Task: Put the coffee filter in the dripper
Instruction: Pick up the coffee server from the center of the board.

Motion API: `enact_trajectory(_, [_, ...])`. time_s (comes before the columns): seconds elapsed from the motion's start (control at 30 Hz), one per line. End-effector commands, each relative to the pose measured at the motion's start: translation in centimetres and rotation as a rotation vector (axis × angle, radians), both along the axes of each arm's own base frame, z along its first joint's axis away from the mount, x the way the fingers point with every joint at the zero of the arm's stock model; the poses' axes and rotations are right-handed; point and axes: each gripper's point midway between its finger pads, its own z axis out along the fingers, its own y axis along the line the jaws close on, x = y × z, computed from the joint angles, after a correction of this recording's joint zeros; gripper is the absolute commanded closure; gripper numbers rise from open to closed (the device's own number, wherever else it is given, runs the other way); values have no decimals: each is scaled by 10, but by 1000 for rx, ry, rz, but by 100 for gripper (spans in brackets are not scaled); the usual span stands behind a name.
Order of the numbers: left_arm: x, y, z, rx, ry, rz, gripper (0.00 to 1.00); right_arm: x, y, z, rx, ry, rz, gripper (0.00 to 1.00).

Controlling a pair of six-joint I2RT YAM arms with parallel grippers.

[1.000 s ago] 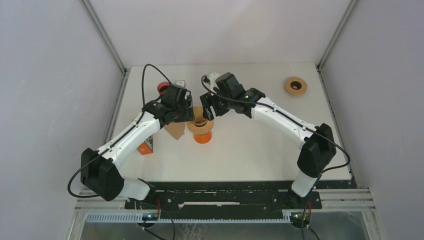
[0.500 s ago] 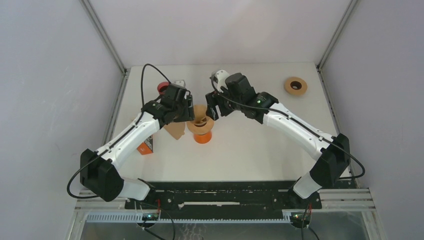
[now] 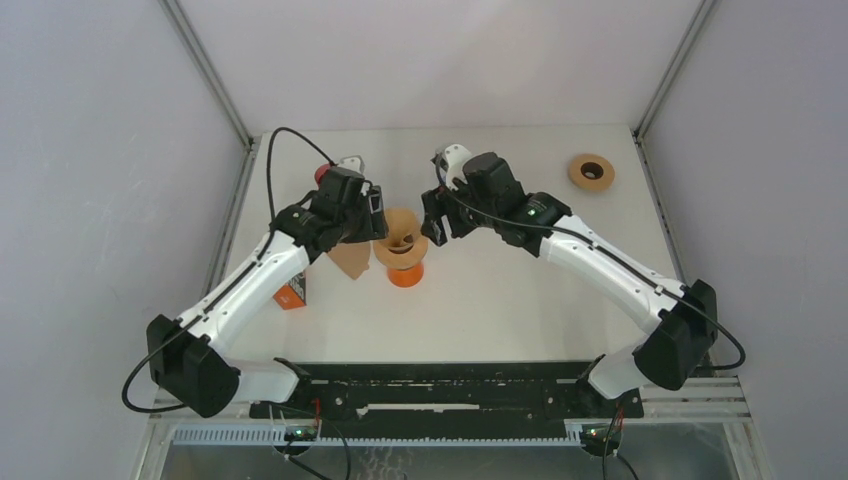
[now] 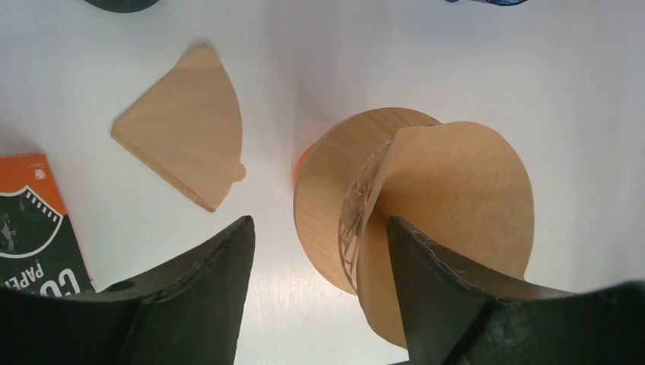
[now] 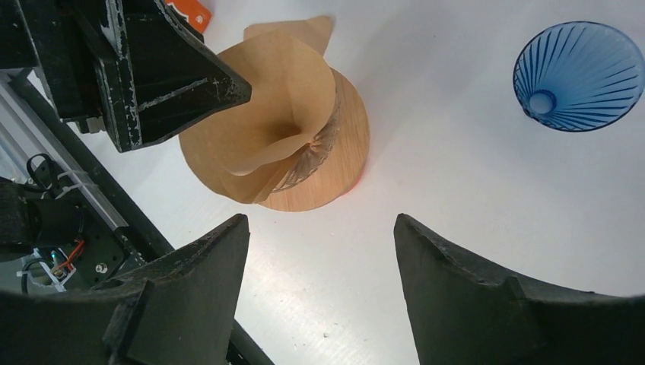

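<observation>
The dripper (image 3: pixel 404 252) is a clear cone in a round wooden collar (image 4: pixel 335 182) on an orange base (image 3: pixel 406 278). A brown paper coffee filter (image 5: pixel 262 114) stands in it, flared open and rising above the rim (image 4: pixel 456 198). My left gripper (image 4: pixel 319 262) is open just left of the dripper, its jaws straddling the collar's near edge; one finger (image 4: pixel 441 296) is right against the filter's lower edge. My right gripper (image 5: pixel 319 262) is open over bare table, to the right of the dripper, with nothing between its fingers. The left gripper's finger (image 5: pixel 179 80) shows beside the filter.
A second filter (image 4: pixel 186 129) lies flat on the table left of the dripper. An orange and dark box (image 3: pixel 292 293) lies further left. A blue ribbed cone (image 5: pixel 578 72) stands behind the dripper. A wooden ring (image 3: pixel 591 171) sits at the far right.
My left gripper's jaws have spread wider beside the filter. The right arm has drawn back to the right, away from the dripper. The filter stays in the dripper.
</observation>
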Motion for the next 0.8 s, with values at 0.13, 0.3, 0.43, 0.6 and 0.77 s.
enact_trajectory(0.13, [1,5,61,-90,-151,25,23,-3,-13,37,81,-95,-37,22])
enact_trajectory(0.3, [3,27,73,-96,-191,89,19,-6,-33,37,62,-131,-87,22])
enact_trajectory(0.43, [7,51,78,-107,-223,170,15,-10,-56,30,38,-174,-144,21])
enact_trajectory(0.6, [20,82,76,-173,-236,283,13,-17,-84,23,70,-238,-215,21])
enact_trajectory(0.77, [45,106,71,-257,-232,375,14,-27,-106,32,144,-314,-265,21])
